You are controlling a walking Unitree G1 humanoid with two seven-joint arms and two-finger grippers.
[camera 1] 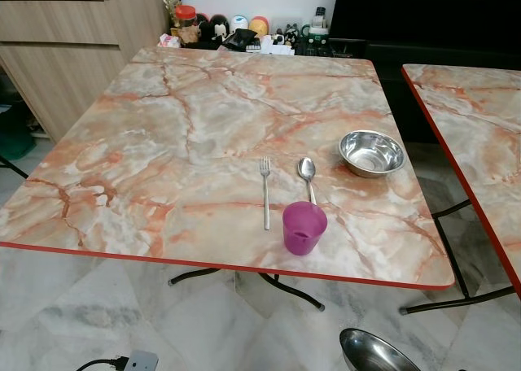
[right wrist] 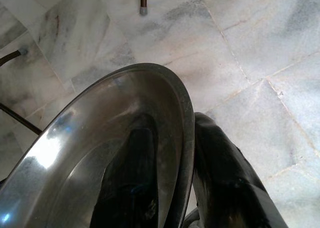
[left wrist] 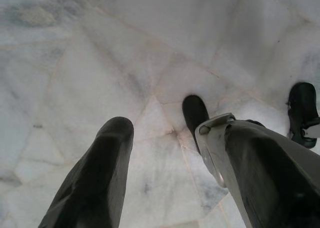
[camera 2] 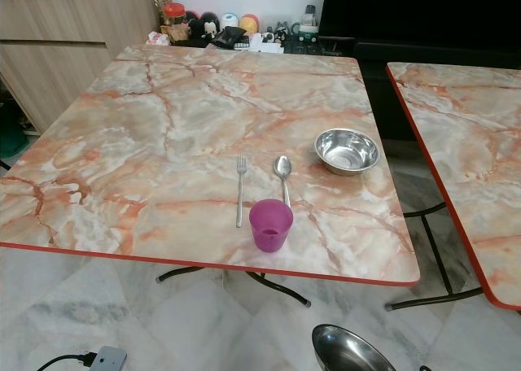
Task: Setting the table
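Steel plate (right wrist: 100, 153) pinched at rim by right gripper (right wrist: 175, 188), held low over floor – left gripper (left wrist: 165, 153) open, empty – plate may slip bc grip is thin.

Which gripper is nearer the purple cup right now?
Right. The right gripper, holding a steel plate low before the table's edge, is below the purple cup. The left gripper hangs over the floor.
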